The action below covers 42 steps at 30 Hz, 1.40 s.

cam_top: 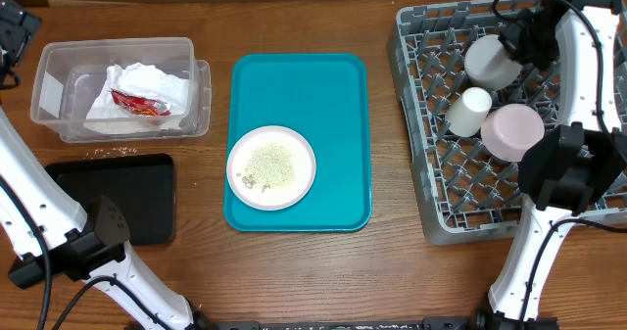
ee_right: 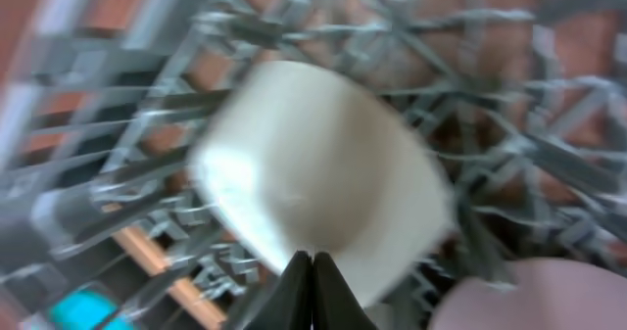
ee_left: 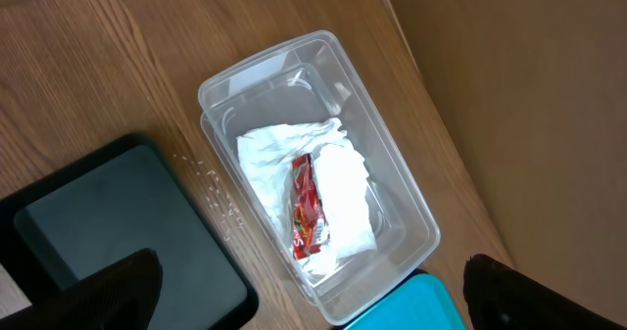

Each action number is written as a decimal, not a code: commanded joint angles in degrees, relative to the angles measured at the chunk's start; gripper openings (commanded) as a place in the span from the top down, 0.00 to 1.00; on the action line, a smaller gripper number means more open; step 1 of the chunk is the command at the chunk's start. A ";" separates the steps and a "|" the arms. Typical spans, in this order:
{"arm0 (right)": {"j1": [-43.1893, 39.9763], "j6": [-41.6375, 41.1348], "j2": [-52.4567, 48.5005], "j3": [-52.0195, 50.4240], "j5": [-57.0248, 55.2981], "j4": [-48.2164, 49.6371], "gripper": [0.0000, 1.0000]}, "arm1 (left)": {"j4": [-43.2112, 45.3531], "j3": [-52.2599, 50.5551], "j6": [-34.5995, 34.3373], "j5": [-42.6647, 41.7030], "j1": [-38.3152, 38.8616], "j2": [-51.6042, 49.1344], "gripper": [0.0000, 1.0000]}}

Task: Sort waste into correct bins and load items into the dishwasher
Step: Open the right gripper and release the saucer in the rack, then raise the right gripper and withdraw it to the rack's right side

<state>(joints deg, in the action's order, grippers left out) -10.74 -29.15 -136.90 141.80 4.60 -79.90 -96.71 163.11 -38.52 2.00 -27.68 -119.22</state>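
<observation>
Done: crumpled white paper napkin (cam_top: 147, 83) and small red snack wrapper (cam_top: 137, 102) lie in the clear rectangular plastic tub (cam_top: 54, 87), at the tabletop's far left corner. White bowl (cam_top: 490, 61), small white cup (cam_top: 470, 110) and pink-white bowl (cam_top: 511, 131) sit in the large grey pegged dish rack (cam_top: 416, 105) by the right edge.
Left for you: pale round plate (cam_top: 302, 164) carrying whitish rice bits (cam_top: 270, 164), mid-tabletop; no chopsticks are visible.
Right end effector (ee_right: 312, 271): clenched, empty, over the white bowl.
Left end effector (ee_left: 313, 301): released wide, above the tub.

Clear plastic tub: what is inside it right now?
Inside the clear tub lies a crumpled white napkin with a red snack wrapper on top. The tub floor under the napkin is covered, so anything beneath it cannot be seen.
</observation>
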 commanded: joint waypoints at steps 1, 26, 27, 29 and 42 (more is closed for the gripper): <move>2.14 7.61 1.68 4.00 5.66 1.70 0.96 | -0.09 0.02 1.27 0.55 0.35 -0.68 0.00; 1.42 2.86 0.15 -2.58 -9.70 1.84 0.96 | -0.09 0.02 1.27 0.55 0.35 -0.68 0.00; 1.09 2.34 0.15 -2.58 -9.73 1.62 0.96 | -0.07 0.02 1.27 0.55 0.35 -0.68 0.00; 0.37 1.40 0.15 -2.58 -9.70 1.25 0.96 | -0.09 0.02 1.27 0.55 0.35 -0.68 0.00; -1.44 -0.90 2.19 -2.21 -5.92 -3.54 0.96 | -0.09 0.02 1.27 0.55 0.35 -0.68 0.00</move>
<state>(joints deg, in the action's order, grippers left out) -12.71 -28.97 -137.12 139.44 -3.36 -83.37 -96.68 163.11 -38.52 2.00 -27.68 -119.26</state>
